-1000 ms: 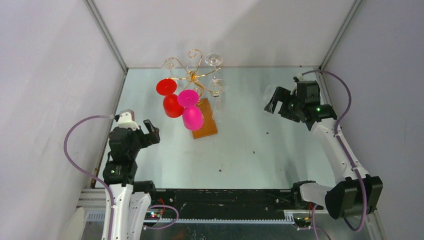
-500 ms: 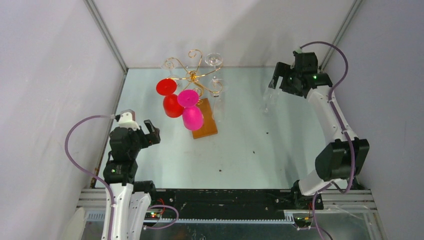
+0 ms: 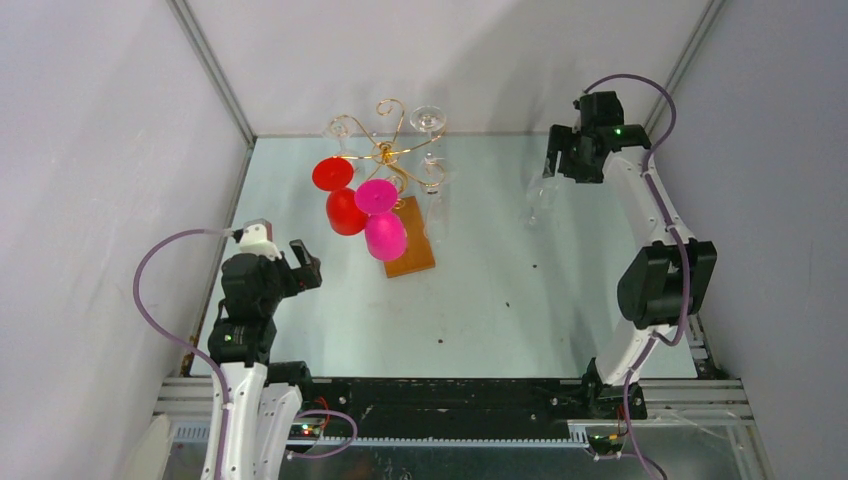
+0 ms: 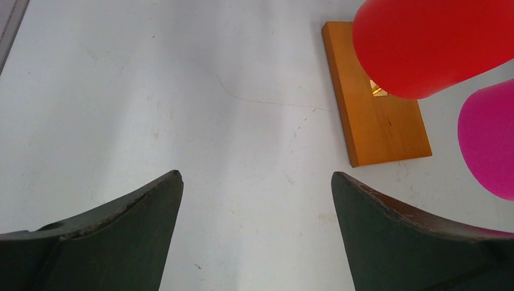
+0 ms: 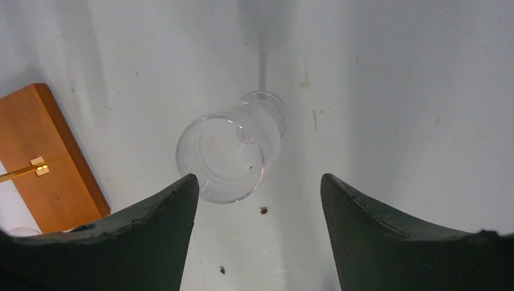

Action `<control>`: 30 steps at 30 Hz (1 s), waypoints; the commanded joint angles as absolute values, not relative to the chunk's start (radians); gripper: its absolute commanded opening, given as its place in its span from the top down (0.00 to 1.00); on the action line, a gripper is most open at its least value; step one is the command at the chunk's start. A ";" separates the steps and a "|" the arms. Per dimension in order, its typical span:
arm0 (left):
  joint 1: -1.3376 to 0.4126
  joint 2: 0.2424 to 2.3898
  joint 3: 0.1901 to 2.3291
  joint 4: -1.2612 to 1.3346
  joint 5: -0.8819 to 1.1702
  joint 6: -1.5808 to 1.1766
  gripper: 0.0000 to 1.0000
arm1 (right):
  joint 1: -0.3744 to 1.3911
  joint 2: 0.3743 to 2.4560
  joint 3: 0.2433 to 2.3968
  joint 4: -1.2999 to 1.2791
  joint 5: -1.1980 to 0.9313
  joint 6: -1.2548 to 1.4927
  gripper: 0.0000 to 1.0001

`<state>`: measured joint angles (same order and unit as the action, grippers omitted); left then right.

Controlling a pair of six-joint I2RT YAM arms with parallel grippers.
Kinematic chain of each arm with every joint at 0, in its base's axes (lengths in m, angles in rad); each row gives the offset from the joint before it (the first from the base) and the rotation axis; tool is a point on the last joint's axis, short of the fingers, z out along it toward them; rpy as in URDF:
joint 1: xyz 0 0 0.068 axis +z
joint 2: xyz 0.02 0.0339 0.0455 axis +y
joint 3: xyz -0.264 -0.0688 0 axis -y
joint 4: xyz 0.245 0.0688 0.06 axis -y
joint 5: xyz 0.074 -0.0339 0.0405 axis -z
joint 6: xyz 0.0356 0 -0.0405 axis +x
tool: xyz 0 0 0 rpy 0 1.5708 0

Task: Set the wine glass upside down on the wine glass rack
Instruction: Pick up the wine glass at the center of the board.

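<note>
A clear wine glass (image 3: 538, 195) stands upright on the table at the back right. In the right wrist view I look down into its bowl (image 5: 225, 159), with its foot beyond. My right gripper (image 3: 560, 163) hovers just above and behind it, closing (image 5: 259, 177), and the glass rim sits between the tips, nearer the left finger. The wine glass rack (image 3: 386, 152) is gold wire on a brown wooden base (image 3: 413, 243) at the back centre. My left gripper (image 3: 303, 265) is open (image 4: 256, 176) over bare table, near the left edge.
A red glass (image 3: 345, 210), a pink glass (image 3: 385, 236) and a clear glass (image 3: 433, 172) hang upside down on the rack. The red bowl (image 4: 430, 42) and the pink bowl (image 4: 488, 139) show above the base (image 4: 379, 115). Enclosure walls stand close behind and to the right.
My right arm has swung back from the right side to a spot over the clear glass, and its jaws have narrowed slightly. The left arm has stayed still.
</note>
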<state>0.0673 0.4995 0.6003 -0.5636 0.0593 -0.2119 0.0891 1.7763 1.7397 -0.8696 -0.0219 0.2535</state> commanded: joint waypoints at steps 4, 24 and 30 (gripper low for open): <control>0.061 0.506 0.595 -0.539 0.071 -0.222 0.00 | 0.078 1.834 1.813 -0.890 -0.004 0.204 0.36; 0.059 0.490 0.594 -0.544 0.083 -0.230 0.00 | 0.103 1.945 1.901 -0.954 0.060 0.178 0.67; 0.056 0.488 0.595 -0.544 0.085 -0.230 0.00 | 0.118 1.963 1.919 -0.972 0.064 0.175 0.75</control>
